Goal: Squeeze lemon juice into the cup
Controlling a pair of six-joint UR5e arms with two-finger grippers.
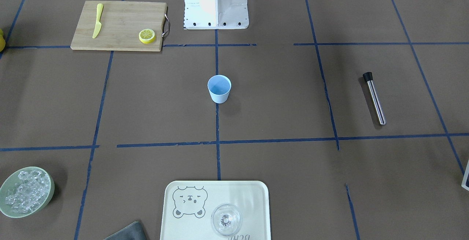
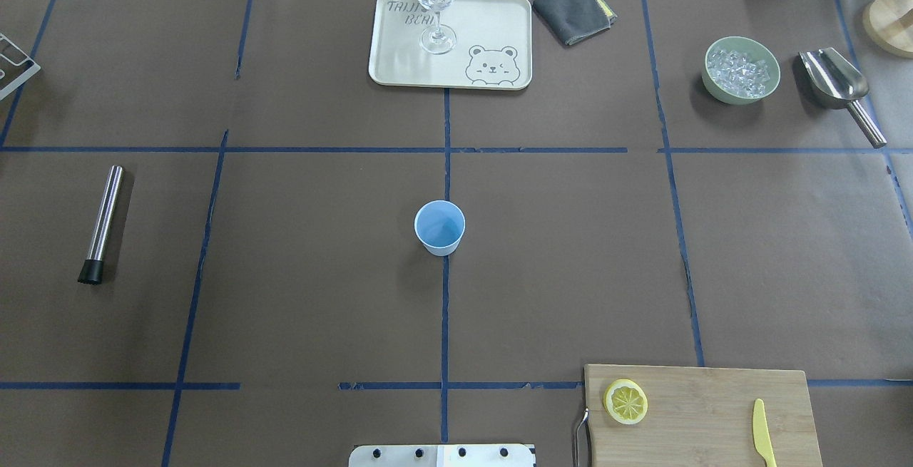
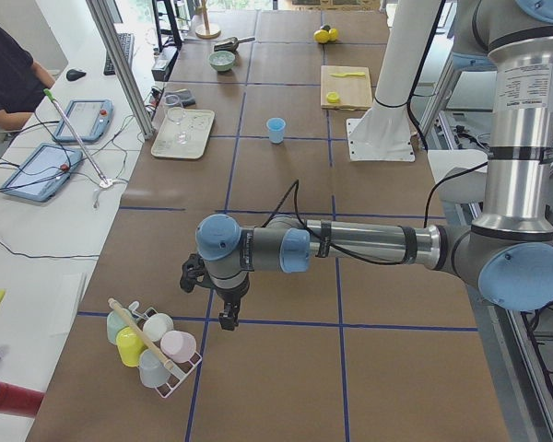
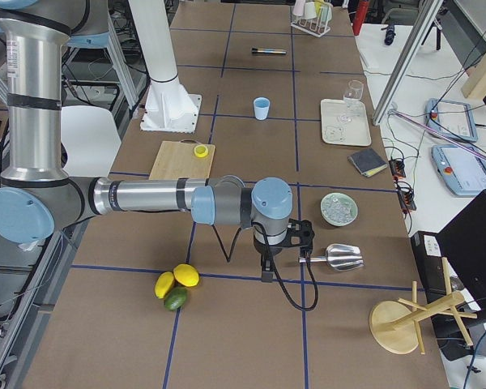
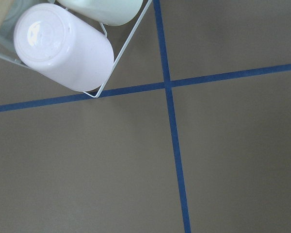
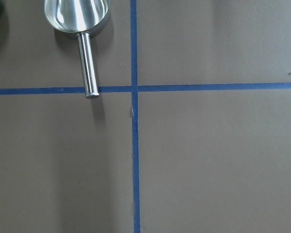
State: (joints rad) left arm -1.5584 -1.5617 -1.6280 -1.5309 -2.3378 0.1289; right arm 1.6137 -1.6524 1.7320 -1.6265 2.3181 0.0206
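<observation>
Lemon slice, thin, round, yellow-rinded (image 2: 626, 401), lies ungrasped; carrying it to the small light-blue cup (image 2: 439, 227) likely comes next. I cannot tell whether the left gripper (image 3: 227, 320) or right gripper (image 4: 265, 275) is open.

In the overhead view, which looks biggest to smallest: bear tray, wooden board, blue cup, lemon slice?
1. wooden board, partly cut off by the frame
2. bear tray
3. blue cup
4. lemon slice

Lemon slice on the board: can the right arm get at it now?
Probably yes: the thin yellow lemon slice lies exposed on the bamboo cutting board, nothing over it, on the right arm's side.
</observation>
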